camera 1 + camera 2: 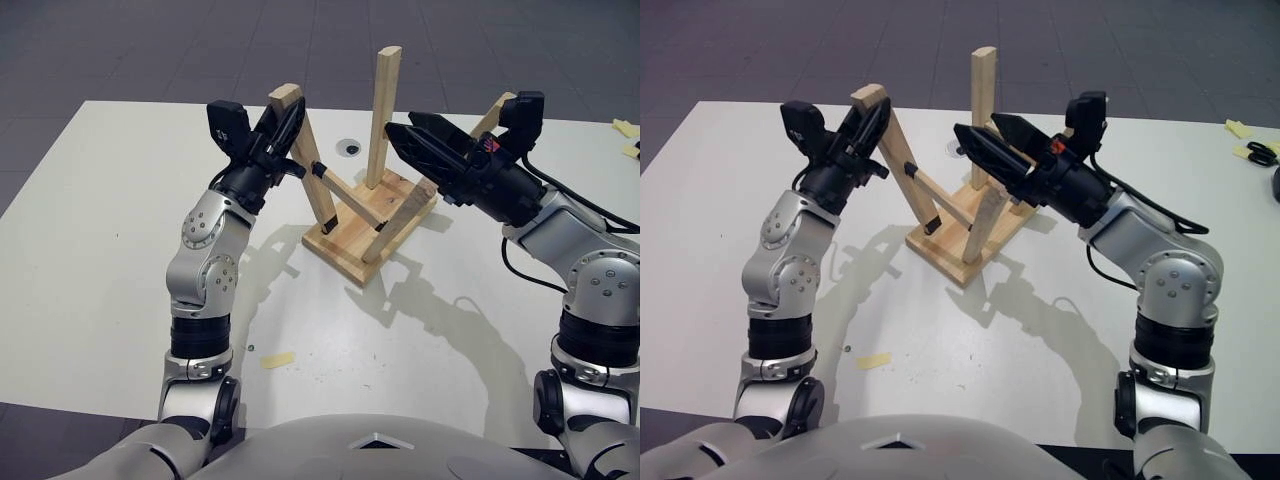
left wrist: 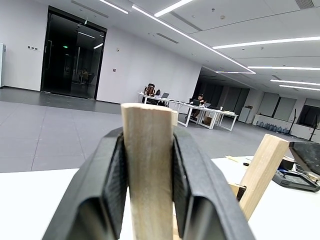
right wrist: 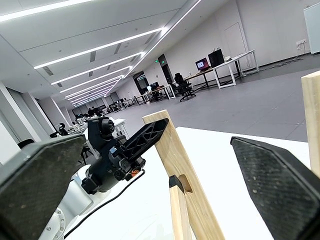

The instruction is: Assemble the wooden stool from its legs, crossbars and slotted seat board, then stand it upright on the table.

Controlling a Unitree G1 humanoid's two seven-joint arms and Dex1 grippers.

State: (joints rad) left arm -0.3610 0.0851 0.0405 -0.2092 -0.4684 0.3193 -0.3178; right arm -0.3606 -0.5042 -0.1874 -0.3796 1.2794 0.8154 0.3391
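White table (image 1: 100,300) in a big bright office holds my stool (image 1: 375,215) upside down, a bit far from me in the middle, with its seat board (image 1: 335,252) flat on the table and its legs sticking up (so it is not standing the right way yet). My left gripper (image 1: 285,118) pinches the top of the left leg (image 1: 318,185), fingers pressed tight on the wood, I think to steady that leaning leg where the crossbar (image 1: 352,203) joins it. My right gripper (image 1: 400,127) hangs just beside the far leg (image 1: 383,100) with fingers spread wide and holding nothing, ready, I guess, to grab a leg on the right.
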